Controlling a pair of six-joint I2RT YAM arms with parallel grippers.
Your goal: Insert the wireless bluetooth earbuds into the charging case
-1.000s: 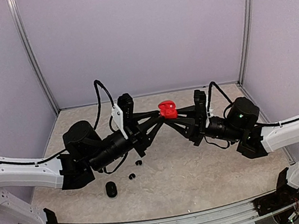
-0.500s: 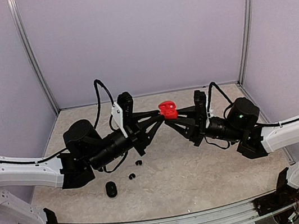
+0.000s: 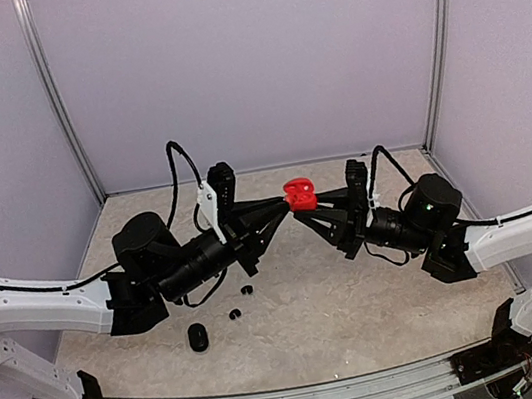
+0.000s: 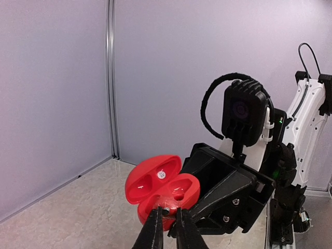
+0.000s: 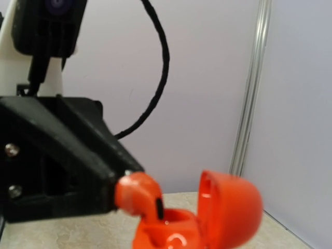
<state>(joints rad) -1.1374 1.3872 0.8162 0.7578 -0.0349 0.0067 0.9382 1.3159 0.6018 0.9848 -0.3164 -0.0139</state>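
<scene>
- Worktop point(image 3: 385, 312): beige and mottled; a black charging case and two loose black earbuds are seen lying on its left half, well apart from the work held in the air.
- Right end effector point(image 3: 314, 209): closed down partway; the base of the red charging case point(image 4: 155, 181) is gripped in it and held up off the worktop, between the two arms point(image 3: 40, 306).
- Left end effector point(image 4: 167, 212): fingers drawn in to a slim gap; a red earbud point(image 5: 136, 191) is pinched at the fingertips.
- Red charging case: lid hinged open, cavities turned toward the left wrist camera; the held red earbud is placed right at the open mouth; whether it is touching the base or just above it cannot be told.
- Black charging case point(image 3: 198, 337): resting on the worktop, not gripped; lid state cannot be told from above.
- Black earbuds point(image 3: 235, 314) point(image 3: 247, 290): both loose, near each other and just beside the black case; neither inserted.
- Second red earbud: not seen on the worktop; whether it is seated in the red case cannot be told.
- Progress, as judged: the first red insertion is at hand but not seen completed; the seating of that earbud and of both black earbuds is left to be done.
</scene>
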